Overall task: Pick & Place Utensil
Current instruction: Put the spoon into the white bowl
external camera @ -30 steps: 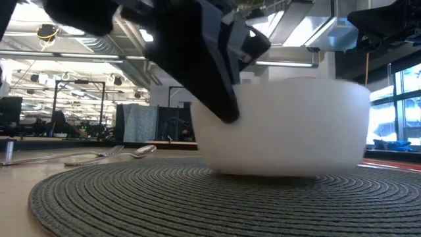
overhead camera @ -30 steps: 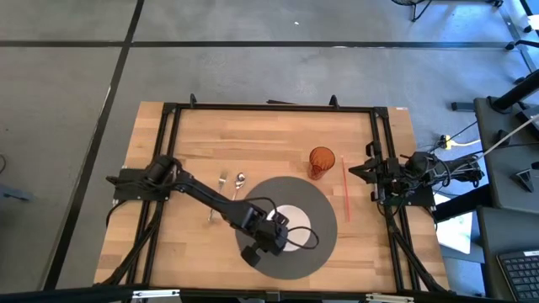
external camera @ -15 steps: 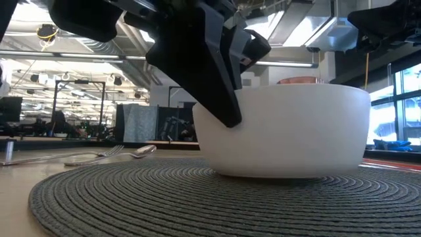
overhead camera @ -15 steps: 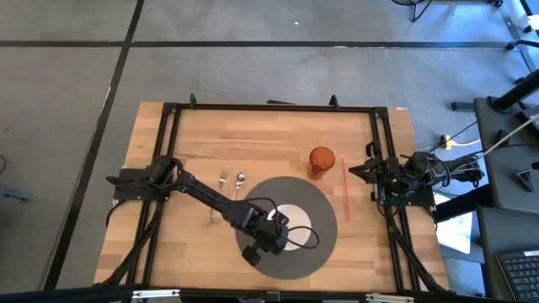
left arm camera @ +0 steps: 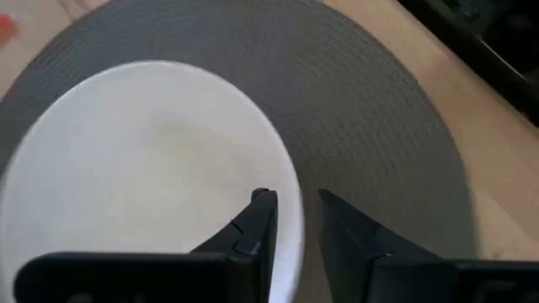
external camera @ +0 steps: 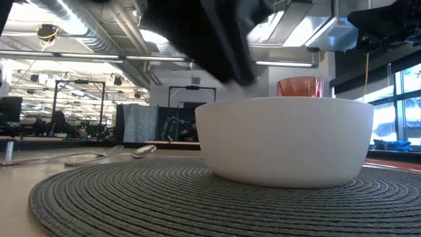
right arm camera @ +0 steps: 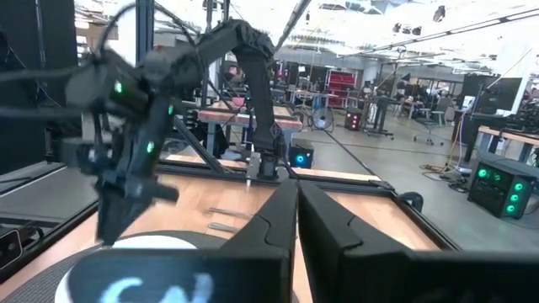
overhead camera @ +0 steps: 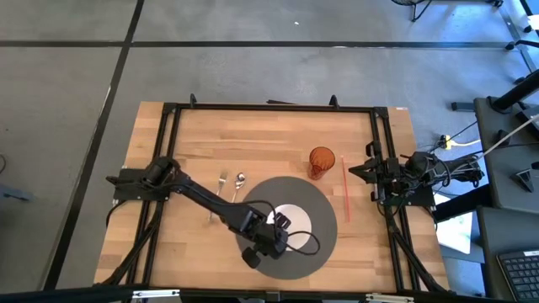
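A white bowl (overhead camera: 299,229) stands on its base on the round grey placemat (overhead camera: 324,210). The bowl (external camera: 283,138) also shows in the low view. A fork (overhead camera: 221,181) and a spoon (overhead camera: 240,180) lie on the wood left of the mat's far side. My left gripper (left arm camera: 295,206) hovers just above the bowl's rim (left arm camera: 290,194), open by a narrow gap. One finger is over the inside and one over the outside. In the low view it (external camera: 223,52) is clear of the bowl. My right gripper (right arm camera: 296,198) waits shut at the table's right edge (overhead camera: 354,168).
An orange cup (overhead camera: 321,160) stands just beyond the mat's far right side. A thin red stick (overhead camera: 344,192) lies on the wood right of the mat. The black frame rails (overhead camera: 168,151) run along the table's sides. Bare wood lies at the far side.
My left gripper has come off the bowl's rim and gone up, clear of it. The bowl has come down a little and now stands still on the placemat.
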### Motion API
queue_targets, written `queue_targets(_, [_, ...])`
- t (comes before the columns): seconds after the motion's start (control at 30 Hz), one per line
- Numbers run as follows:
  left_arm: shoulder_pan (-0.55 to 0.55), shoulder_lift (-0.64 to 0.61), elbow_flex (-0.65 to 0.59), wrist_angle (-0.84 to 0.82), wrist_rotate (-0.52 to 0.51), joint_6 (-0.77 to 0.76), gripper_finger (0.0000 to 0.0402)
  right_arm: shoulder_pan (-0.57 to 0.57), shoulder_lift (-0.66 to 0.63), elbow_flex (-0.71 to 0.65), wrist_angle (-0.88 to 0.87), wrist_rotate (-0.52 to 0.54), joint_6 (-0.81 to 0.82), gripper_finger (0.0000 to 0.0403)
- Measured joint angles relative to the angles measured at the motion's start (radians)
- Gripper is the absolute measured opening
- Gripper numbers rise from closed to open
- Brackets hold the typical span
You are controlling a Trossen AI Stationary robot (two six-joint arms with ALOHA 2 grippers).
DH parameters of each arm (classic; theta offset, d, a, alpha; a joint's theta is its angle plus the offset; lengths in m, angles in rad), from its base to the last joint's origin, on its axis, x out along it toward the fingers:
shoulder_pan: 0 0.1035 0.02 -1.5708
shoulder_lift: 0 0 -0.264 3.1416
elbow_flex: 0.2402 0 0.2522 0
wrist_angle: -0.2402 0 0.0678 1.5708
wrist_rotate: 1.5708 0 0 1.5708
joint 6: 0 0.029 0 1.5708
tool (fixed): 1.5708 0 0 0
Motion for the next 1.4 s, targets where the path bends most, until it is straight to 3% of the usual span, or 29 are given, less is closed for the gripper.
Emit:
queue_targets(0.17, [-0.025, -0.129, 0.019, -0.074, -0.036, 0.014, 0.0059, 0.000, 0.000, 0.000, -0.001, -0.015, 0.000, 0.0016])
queue_targets(0.33, [-0.024, -0.336, -0.096, -0.031, -0.203, 0.039, 0.0007, 0.000, 0.000, 0.000, -0.006, -0.019, 0.004, 0.0016])
queue_targets(0.47, [0.021, -0.553, -0.307, 0.108, -0.273, 0.010, 0.0002, 0.000, 0.000, 0.000, -0.008, -0.019, 0.003, 0.0016])
queue_targets(0.63, [0.124, -0.838, -0.665, 0.423, -0.258, -0.017, 0.0002, 0.000, 0.000, 0.000, -0.008, -0.017, 0.000, 0.0016])
queue_targets(0.8, [0.245, -1.056, -0.936, 0.709, -0.252, -0.043, 0.0001, 0.000, 0.000, 0.000, -0.008, -0.016, 0.000, 0.0016])
queue_targets(0.93, [0.305, -1.133, -1.103, 0.901, -0.179, -0.051, 0.0002, 0.000, 0.000, 0.000, -0.008, -0.016, -0.004, 0.0016])
queue_targets(1.17, [0.345, -1.201, -1.253, 1.004, -0.169, -0.078, 0.0001, 0.000, 0.000, 0.000, -0.007, -0.016, -0.052, 0.0016])
queue_targets(1.4, [0.344, -1.353, -1.399, 1.044, -0.165, -0.109, 0.0001, 0.000, 0.000, 0.000, -0.007, -0.016, -0.053, 0.0016])
